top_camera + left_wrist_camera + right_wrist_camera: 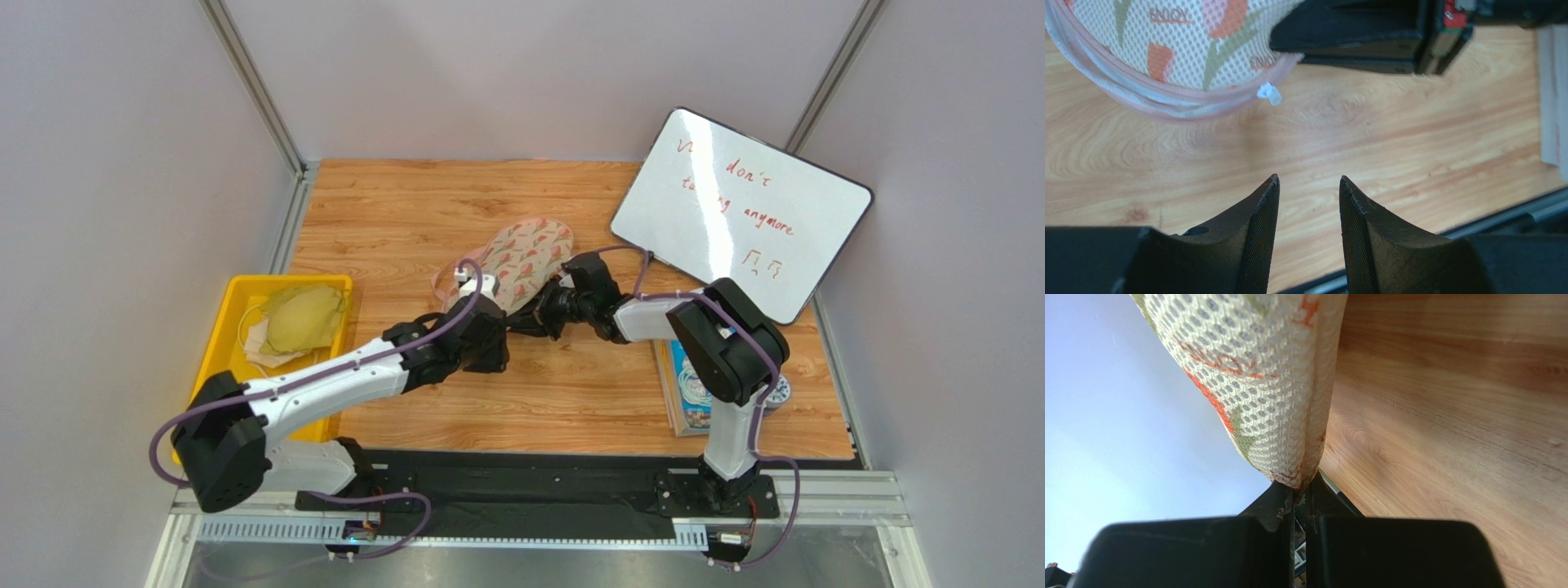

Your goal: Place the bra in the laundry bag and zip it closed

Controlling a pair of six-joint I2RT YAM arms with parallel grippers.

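1. Right gripper (pixel 1303 489): the two black fingers are pressed together on the rim of the laundry bag (pixel 1260 386), pinching the fabric edge just above the table (pixel 1444 416).

2. Left gripper (pixel 1309 179): the ribbed black fingers stand apart with nothing between them. They hang over bare wood, near the bag's rounded end but not touching it.

3. Laundry bag:
- Location: mid-table, between the two grippers and the far edge, lying flat apart from the pinched edge.
- Material: pale beige open mesh with a honeycomb weave, printed with orange-red tulips and green leaves.
- Shape: peanut-like outline with a rounded end and pink trim along the rim.
- Fitting: a small white zipper pull (pixel 1269 94) sits on the rim, facing the left gripper.
- Writing: the word "ENJOY" repeats in small orange letters across the print.
- Contents: cannot be seen. The bra shows in no view.

4. Table: light wood with visible grain.

5. Bin (pixel 245 286): a yellow plastic rectangle at the left edge of the table, well apart from the bag. It holds pale yellow and beige garments (pixel 301 316), loosely heaped.

6. Whiteboard (pixel 736 208): a white, rounded rectangle with a black edge, leaning at the far right. Its red handwriting reads "don't" and "anymore"; the rest is unreadable.
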